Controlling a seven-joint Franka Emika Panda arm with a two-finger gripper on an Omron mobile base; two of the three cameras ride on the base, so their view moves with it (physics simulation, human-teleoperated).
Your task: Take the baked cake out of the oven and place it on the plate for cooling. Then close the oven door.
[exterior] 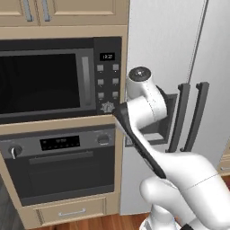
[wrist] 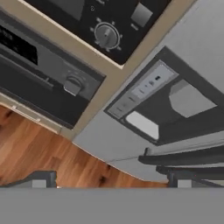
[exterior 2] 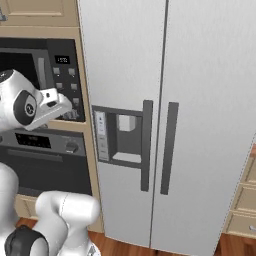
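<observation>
Gripper (wrist: 111, 179) wide open, empty | oven door (exterior: 67, 173) closed | microwave (exterior: 58, 78) above | fridge (exterior 2: 165, 120) beside

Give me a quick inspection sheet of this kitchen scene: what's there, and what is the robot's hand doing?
Surface: wooden floor; no counter in view.
Job's things: oven built in below the microwave; oven door shut; cake and plate nothing seen.
Clutter: nothing seen.
Grippers: gripper with jaws wide open, empty, in the air, pointing toward the oven's right knob and the fridge's dispenser.
Cables: nothing seen.
Surroundings: grey two-door fridge right of the oven, wooden cabinets above, drawer below.
</observation>
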